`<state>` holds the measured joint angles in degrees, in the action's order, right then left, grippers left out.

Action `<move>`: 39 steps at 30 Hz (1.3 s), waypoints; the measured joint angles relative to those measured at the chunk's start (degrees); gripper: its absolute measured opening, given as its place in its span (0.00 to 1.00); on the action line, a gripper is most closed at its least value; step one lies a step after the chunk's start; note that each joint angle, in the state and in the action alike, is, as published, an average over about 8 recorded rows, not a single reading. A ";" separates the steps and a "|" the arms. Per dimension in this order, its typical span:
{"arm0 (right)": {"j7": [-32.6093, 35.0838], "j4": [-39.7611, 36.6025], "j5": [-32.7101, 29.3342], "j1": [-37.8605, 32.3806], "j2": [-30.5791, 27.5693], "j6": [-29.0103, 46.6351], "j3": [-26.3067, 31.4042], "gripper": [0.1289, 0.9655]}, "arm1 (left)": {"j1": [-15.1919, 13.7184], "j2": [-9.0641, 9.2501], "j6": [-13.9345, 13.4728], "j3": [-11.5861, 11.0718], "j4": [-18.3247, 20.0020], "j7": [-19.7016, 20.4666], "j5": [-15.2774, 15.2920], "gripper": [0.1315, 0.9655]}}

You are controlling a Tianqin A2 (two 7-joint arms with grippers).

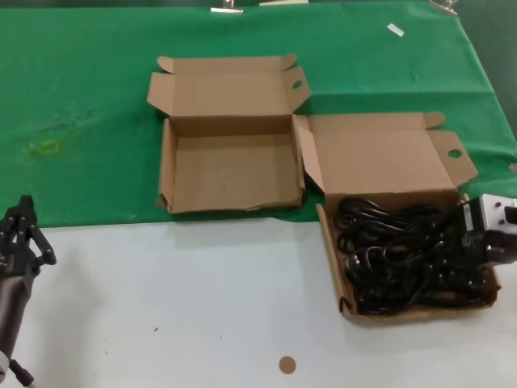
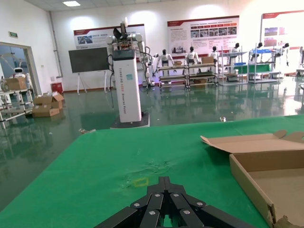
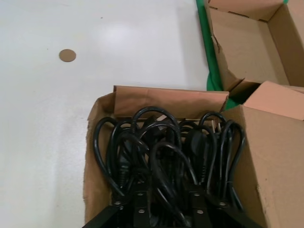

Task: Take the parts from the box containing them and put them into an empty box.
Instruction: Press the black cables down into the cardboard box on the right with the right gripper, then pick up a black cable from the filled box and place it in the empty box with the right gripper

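The left gripper point(image 1: 24, 230) hangs idle at the near left of the white table point(image 1: 186, 299), its fingers folded together on nothing, well apart from both boxes. Just left of centre, the empty box point(image 1: 230, 174) lies open with its lid flipped back onto the green cloth point(image 1: 81, 97); its brown floor is bare and its front edge runs wavy and dented, so nothing has been delivered. Beside it, almost touching at the flaps, the box containing them point(image 1: 388, 158) sits open on the white table, its tray filled with a tangle of black cables point(image 1: 396, 255), the parts to be moved. The right gripper point(image 1: 477, 242) is down at the far right side of that tray, directly over the cables; the right wrist view shows its linkage reaching into the black loops, its fingers partly open and closing, not yet shut on a cable. By all appearances the transfer stands at its first pick: every part is left to carry across. A small brown disc point(image 1: 287, 365) lies on the table in front.
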<state>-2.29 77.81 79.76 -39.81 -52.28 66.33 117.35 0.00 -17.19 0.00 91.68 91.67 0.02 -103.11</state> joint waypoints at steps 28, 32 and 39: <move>-4.49 7.26 -0.97 -4.96 -2.37 7.78 -1.78 0.04 | 0.00 0.00 0.00 0.00 0.00 0.00 0.00 0.01; -4.54 6.61 -1.67 -7.87 -1.24 8.79 -1.54 0.04 | 0.00 0.00 0.00 0.00 0.00 0.00 0.00 0.01; -4.03 3.51 -3.78 -13.58 2.74 9.54 -0.10 0.03 | 0.00 0.00 0.00 0.00 0.00 0.00 0.00 0.01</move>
<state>-6.32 81.32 75.99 -53.39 -49.54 75.87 117.26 0.00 -17.19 0.00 91.68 91.67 0.02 -103.12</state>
